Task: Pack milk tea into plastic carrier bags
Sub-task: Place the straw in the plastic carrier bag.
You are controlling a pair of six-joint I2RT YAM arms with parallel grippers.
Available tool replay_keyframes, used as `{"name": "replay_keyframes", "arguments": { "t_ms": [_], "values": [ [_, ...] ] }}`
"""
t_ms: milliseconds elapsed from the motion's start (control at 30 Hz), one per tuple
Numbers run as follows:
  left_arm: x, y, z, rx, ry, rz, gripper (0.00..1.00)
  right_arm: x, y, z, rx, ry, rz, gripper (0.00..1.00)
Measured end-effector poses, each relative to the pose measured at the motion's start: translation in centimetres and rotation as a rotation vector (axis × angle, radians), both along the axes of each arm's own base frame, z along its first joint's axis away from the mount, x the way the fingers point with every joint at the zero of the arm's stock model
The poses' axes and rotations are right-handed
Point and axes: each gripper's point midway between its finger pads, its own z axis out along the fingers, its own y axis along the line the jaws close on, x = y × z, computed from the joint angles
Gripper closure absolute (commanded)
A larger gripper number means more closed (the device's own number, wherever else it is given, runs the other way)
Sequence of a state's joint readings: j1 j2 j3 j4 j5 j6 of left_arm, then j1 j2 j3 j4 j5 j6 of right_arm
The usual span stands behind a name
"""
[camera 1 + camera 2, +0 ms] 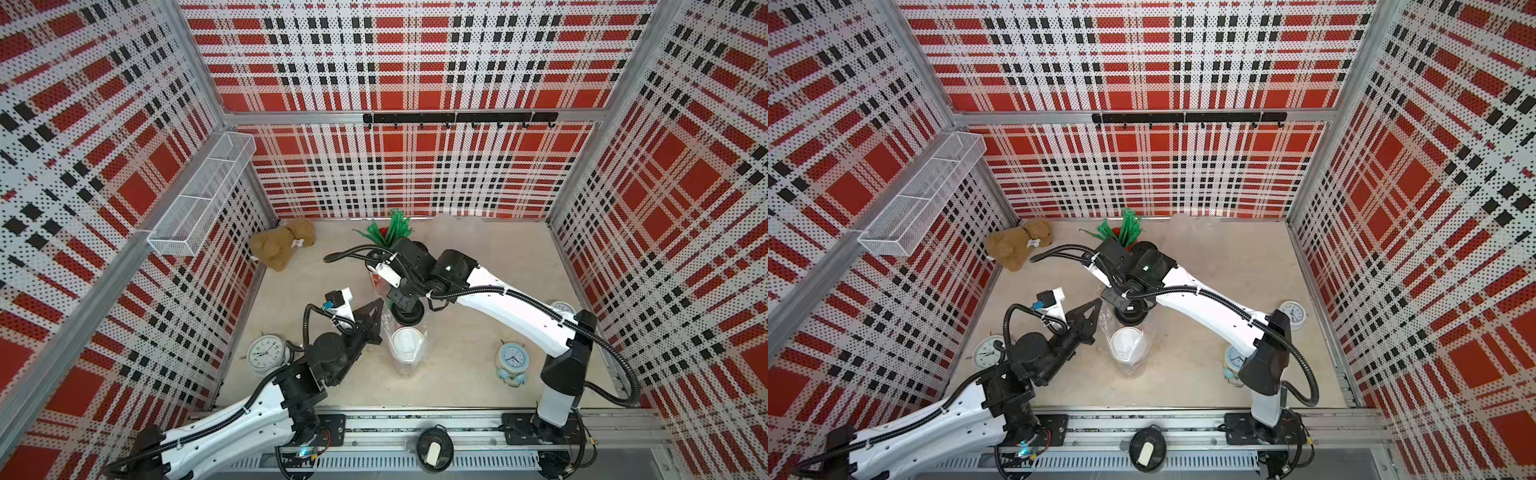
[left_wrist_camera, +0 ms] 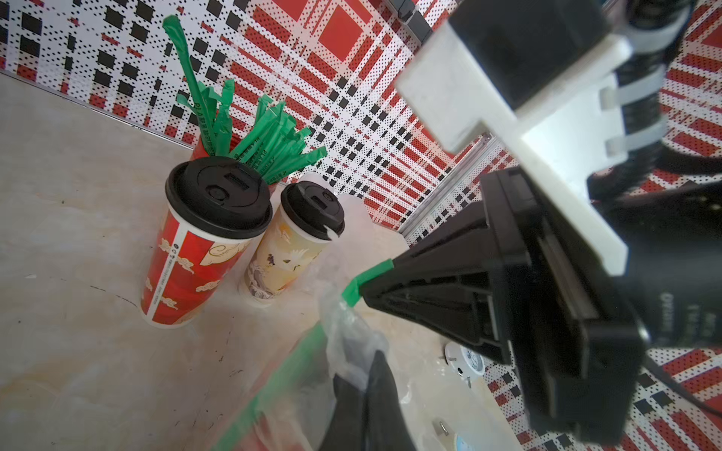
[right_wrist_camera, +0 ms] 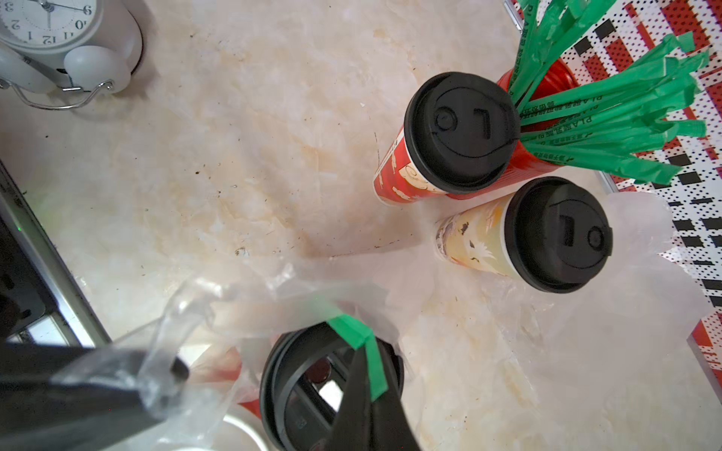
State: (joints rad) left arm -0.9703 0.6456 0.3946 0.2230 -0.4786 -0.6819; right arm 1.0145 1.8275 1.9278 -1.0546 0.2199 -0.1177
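Note:
A clear carrier bag (image 1: 395, 332) stands mid-table, and a white-lidded milk tea (image 1: 405, 341) shows inside it. Close beside that cup is a black-lidded cup (image 3: 308, 386), with film stretched along its lid's far side. My left gripper (image 2: 371, 359) is shut on the bag's rim and shows in a top view (image 1: 379, 302). My right gripper (image 3: 365, 347) is shut on a green straw above the black lid. A red cup (image 2: 195, 254) and a cream cup (image 2: 285, 254), both black-lidded, stand near the back wall. A second bag (image 3: 625, 312) lies flat beside them.
A red holder of green straws (image 1: 390, 230) stands at the back behind the two cups. A brown plush toy (image 1: 282, 245) lies back left. Clocks sit front left (image 1: 268, 355), front right (image 1: 513, 361) and right (image 1: 563, 309). A wire basket (image 1: 203, 199) hangs on the left wall.

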Motion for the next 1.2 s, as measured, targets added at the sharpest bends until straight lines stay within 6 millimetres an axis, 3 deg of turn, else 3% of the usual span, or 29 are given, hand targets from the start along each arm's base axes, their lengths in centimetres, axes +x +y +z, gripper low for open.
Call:
{"name": "replay_keyframes", "arguments": {
  "t_ms": [300,533,633,733,800,900,1000,1100,1200],
  "values": [
    [-0.2,0.3,-1.5,0.004,0.033,0.004,1.0,1.3,-0.3,-0.1,-0.002,-0.047,-0.053,1.0],
    [-0.1,0.7,-2.3,0.012,0.046,0.021,1.0,0.7,0.5,-0.8,0.034,-0.002,-0.031,1.0],
    [-0.1,0.9,-2.4,0.014,0.047,0.027,1.0,0.1,0.9,-1.7,0.049,0.041,-0.013,0.9],
    [-0.1,0.9,-2.5,0.015,0.048,0.029,1.0,-0.5,1.0,-2.7,0.051,0.083,-0.004,0.68],
    [-0.1,0.9,-2.4,0.014,0.049,0.029,1.0,-0.8,1.1,-3.1,0.054,0.103,-0.005,0.44],
    [-0.2,1.0,-2.4,0.012,0.048,0.029,1.0,-1.0,1.2,-3.1,0.065,0.117,-0.008,0.29],
    [-0.2,1.0,-2.5,0.013,0.051,0.029,1.0,-1.1,1.2,-2.8,0.075,0.118,-0.01,0.21],
    [-0.2,1.1,-2.9,0.014,0.058,0.029,1.0,-1.0,1.1,-1.5,0.096,0.098,-0.007,0.2],
    [-0.3,1.2,-3.4,0.02,0.066,0.031,1.0,-0.5,0.9,1.0,0.138,0.052,-0.009,0.29]
  ]
}}
